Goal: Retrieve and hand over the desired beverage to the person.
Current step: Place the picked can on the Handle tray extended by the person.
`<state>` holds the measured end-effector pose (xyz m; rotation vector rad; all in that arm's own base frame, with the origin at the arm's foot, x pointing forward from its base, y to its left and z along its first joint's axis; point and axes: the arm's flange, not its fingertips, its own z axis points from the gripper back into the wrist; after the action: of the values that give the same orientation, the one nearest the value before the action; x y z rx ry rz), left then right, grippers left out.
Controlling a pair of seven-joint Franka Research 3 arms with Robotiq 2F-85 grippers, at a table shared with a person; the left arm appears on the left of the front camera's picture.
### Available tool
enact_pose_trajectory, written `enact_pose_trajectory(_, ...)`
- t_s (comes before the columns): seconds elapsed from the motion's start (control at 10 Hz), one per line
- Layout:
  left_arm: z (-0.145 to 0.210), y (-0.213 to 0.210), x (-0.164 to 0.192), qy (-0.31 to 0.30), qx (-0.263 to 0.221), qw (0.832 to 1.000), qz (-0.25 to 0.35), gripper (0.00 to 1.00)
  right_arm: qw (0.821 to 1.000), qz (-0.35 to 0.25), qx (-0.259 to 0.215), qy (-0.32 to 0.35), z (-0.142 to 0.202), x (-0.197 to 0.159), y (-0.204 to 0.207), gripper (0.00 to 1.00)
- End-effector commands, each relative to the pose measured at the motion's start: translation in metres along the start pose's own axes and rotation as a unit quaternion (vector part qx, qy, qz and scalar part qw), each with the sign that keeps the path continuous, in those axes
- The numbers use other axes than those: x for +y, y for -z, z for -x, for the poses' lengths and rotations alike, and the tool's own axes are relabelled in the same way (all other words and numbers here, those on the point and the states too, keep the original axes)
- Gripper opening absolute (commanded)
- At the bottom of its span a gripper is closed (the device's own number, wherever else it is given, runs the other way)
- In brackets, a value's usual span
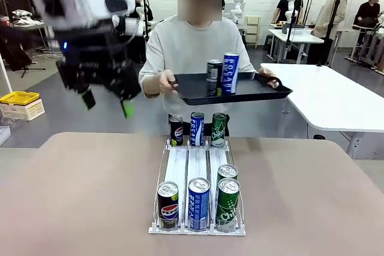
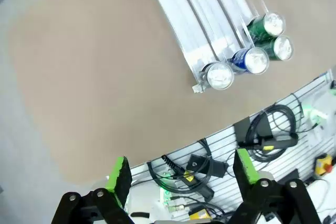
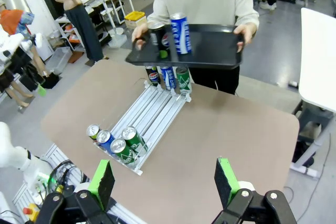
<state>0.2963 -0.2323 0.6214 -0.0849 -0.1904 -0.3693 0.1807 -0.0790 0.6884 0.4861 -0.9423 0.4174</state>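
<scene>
The person (image 1: 198, 46) in a light grey sweatshirt stands at the far side holding a black tray (image 1: 258, 91) in both hands. On it stand a dark can (image 1: 214, 71) and a blue can (image 1: 230, 70). A clear slide rack (image 1: 197, 163) lies mid-table, with three cans at its far end (image 1: 197, 129) and several at its near end (image 1: 198, 203). My left gripper (image 1: 108, 104) hangs open and motion-blurred, high at the left, with nothing between its fingers. In the left wrist view the left gripper (image 2: 182, 170) looks down on the near cans (image 2: 252, 60). My right gripper (image 3: 164, 178) is open and empty, high above the table's near edge.
A white table (image 1: 336, 100) stands at the right behind the person. A yellow box (image 1: 21, 99) sits on the floor at the left. Cables and devices (image 2: 262, 140) hang below the table's near edge. Bare tabletop (image 1: 78, 190) lies on both sides of the rack.
</scene>
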Motion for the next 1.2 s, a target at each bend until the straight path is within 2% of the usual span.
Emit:
enact_pose_trajectory(0.0, 0.0072, 0.0216, 0.0118, 0.014, 0.015, 1.000, 0.021, 1.00, 1.000, -0.007, 0.000, -0.001, 0.0005, 0.0003, 0.0024, 1.00)
enact_pose_trajectory(0.2, 0.0072, 0.0258, 0.0102, -0.007, 0.015, 1.000, 0.021, 1.00, 1.000, -0.007, 0.000, -0.001, 0.0005, 0.0003, 0.0024, 1.00)
enact_pose_trajectory(0.3, 0.0067, 0.0307, 0.0120, 0.004, 0.020, 1.000, 0.005, 1.00, 1.000, -0.007, 0.000, -0.001, 0.0005, 0.0003, 0.0024, 1.00)
enact_pose_trajectory(1.1, 0.0067, 0.0307, 0.0120, 0.004, 0.020, 1.000, 0.005, 1.00, 1.000, -0.007, 0.000, -0.001, 0.0005, 0.0003, 0.0024, 1.00)
